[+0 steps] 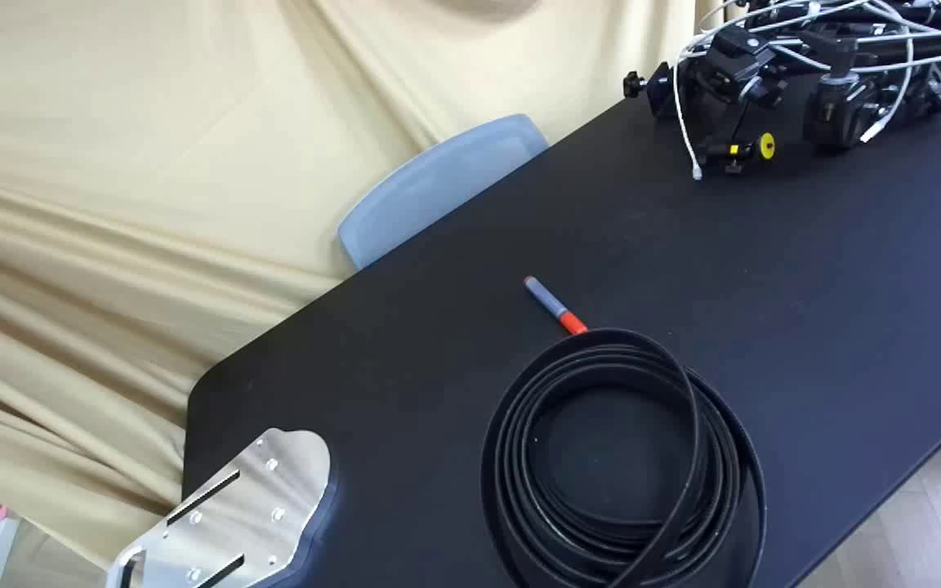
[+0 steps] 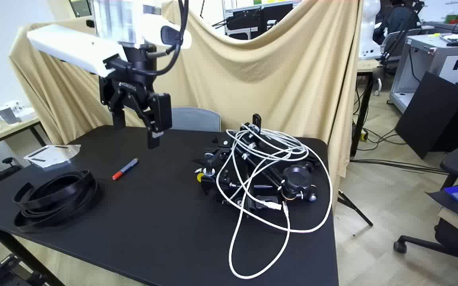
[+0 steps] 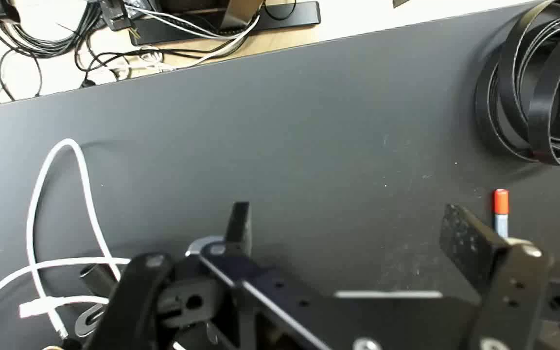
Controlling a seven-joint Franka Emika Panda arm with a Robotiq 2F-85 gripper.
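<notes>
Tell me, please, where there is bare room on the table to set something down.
The table is bare between the coiled black strap and the heap of black mounts and white cables, and again between the marker and the chair. It is crowded at that heap, and the open tool hangs above the table.

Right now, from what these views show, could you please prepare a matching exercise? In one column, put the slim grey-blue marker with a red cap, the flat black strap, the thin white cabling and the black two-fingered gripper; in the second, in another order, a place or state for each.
1. Marker
2. Strap
3. Cabling
4. Gripper

A. Wound into loops, resting on the black table
B. Looped over a pile of black stands
C. Open above the tabletop, holding nothing
D. Lying beside the strap, apart from it

Pairs: 1-D, 2-A, 3-B, 4-C
</notes>
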